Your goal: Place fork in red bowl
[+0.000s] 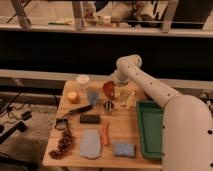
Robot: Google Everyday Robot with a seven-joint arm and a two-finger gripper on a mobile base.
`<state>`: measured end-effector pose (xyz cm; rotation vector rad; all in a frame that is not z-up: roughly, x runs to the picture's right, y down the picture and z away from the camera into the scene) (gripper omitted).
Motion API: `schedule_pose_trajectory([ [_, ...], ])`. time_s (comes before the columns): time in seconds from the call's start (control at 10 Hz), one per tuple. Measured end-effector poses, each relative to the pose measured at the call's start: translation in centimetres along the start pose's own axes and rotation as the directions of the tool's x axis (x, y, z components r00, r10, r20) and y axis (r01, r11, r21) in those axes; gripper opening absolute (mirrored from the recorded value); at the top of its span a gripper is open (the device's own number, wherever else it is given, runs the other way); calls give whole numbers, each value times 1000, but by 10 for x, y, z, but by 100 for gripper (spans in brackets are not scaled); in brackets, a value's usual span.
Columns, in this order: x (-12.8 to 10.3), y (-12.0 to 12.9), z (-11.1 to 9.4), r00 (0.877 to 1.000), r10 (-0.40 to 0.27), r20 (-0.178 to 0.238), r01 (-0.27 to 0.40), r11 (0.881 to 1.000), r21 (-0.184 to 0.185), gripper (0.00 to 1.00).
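Note:
The red bowl (108,90) sits at the back middle of the wooden table (120,127). My gripper (116,86) hangs from the white arm right over the bowl's right rim and hides part of it. A slim pale piece that looks like the fork (118,93) shows at the bowl's right edge just under the gripper. I cannot tell whether it is held or rests in the bowl.
A white round container (82,80), an orange (73,96) and a blue-grey object (93,96) lie left of the bowl. A metal cup (108,106), black-handled utensil (75,112), black block (90,119), grapes (62,142), blue cloth (91,144), carrot (105,134), sponge (123,149), banana (129,98) and green tray (150,127) fill the rest.

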<state>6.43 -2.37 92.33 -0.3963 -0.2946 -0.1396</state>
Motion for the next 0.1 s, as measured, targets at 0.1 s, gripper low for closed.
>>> schedule_pose_trajectory([
  [0.1,0,0,0,1000,0,0,0,1000,0,80],
])
